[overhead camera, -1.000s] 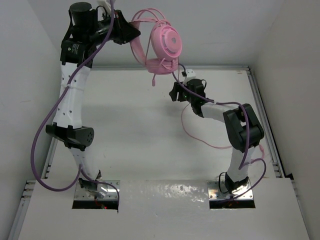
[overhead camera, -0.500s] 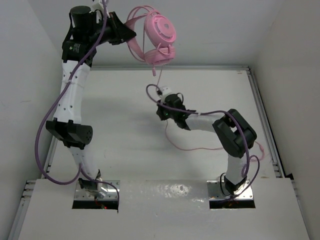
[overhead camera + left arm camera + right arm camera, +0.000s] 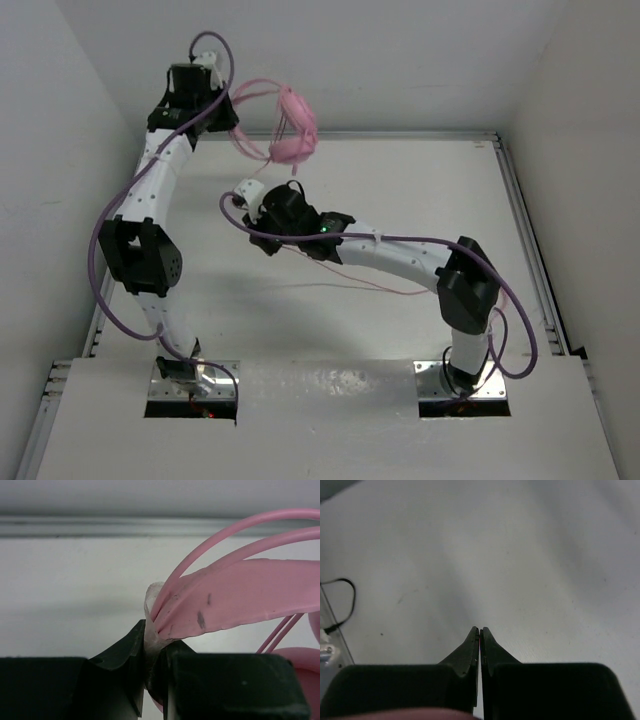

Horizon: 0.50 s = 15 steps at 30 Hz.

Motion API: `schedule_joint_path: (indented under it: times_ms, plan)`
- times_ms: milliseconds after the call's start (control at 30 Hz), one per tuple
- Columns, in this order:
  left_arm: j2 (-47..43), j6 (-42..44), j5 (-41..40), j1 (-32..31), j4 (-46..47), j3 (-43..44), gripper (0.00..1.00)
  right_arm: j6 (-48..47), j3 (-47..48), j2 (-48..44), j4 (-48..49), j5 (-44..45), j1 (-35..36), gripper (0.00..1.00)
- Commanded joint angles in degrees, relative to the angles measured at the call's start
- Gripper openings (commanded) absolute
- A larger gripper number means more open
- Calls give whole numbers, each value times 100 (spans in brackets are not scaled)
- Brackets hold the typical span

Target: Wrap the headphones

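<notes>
Only the left wrist view shows us the left gripper [image 3: 155, 652] clamped on the headband [image 3: 240, 597] of the pink headphones [image 3: 292, 135], which from above hang by the white table's [image 3: 430, 190] far edge towards its left corner, while the right arm [image 3: 390, 255] stretches low leftward across the middle, the right gripper [image 3: 480, 637] pressed together on the thin pink cord.

The white bench [image 3: 400, 190] is carrying very little. A thin pink cord [image 3: 400, 292] is trailing across its middle and appears to be resting on the surface toward the right. A metal rail [image 3: 523, 230] is running along the far and right edges. The left arm's base [image 3: 190, 385] and the right arm's base [image 3: 465, 385] are sitting bolted at the near edge.
</notes>
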Motion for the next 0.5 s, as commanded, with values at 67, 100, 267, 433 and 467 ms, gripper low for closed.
schedule_joint_path:
  times_ms: [67,100,267,433,467]
  plan:
    - [-508,2091,-1823,-192,1153,-1130,0,-372,1609,-339,-2018,-419,128,0]
    - [-517,2563,-1913,-201,1206,-1419,0,-415,1830,-366,-2265,-340,128,0]
    - [-570,3489,-2064,-227,1268,-2063,0,-592,3876,64,-4516,1433,-39,0]
    - [-640,3816,-766,-289,505,-1967,0,-662,3651,-155,-4212,2981,-573,0]
    - [-640,3834,-649,-306,390,-1871,0,-636,3651,-173,-4106,3009,-706,0]
